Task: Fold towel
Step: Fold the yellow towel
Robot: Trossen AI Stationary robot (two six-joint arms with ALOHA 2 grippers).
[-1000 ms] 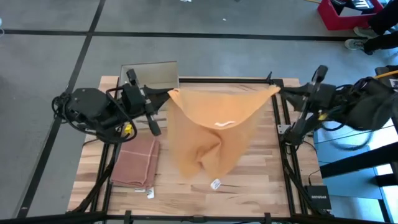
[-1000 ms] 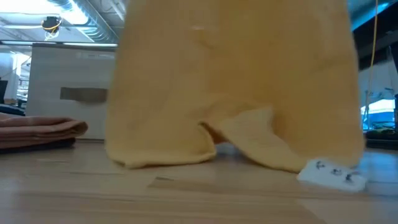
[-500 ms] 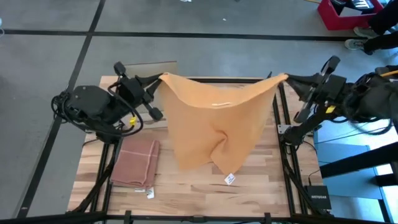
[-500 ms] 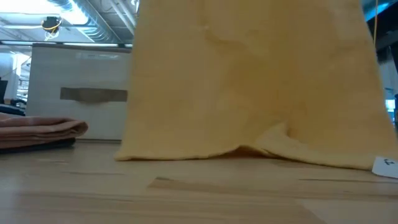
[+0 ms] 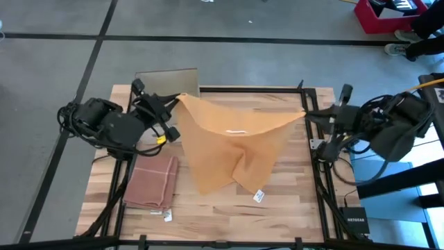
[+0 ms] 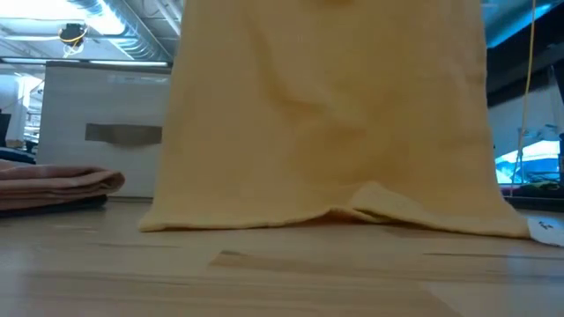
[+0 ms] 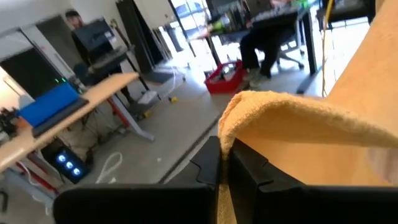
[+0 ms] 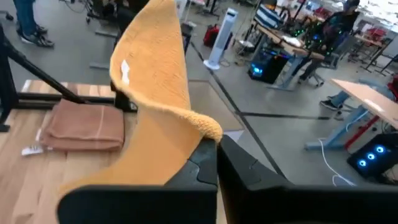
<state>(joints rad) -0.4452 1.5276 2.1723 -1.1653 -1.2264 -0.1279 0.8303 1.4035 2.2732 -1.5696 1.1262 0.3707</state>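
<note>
Towel: your orange towel [image 5: 232, 149] hangs over mid-table, top edge stretched crosswise, lower hem touching the wood.
Left gripper [image 5: 175, 99]: clamped on one top corner.
Right gripper [image 5: 309, 114]: clamped on the other.
Nearer arm: neither; lay it evenly.

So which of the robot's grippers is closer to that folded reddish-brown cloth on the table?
Left. The left gripper is high up and beyond the folded reddish-brown cloth at the table's left side; the right gripper is across the table.
</note>
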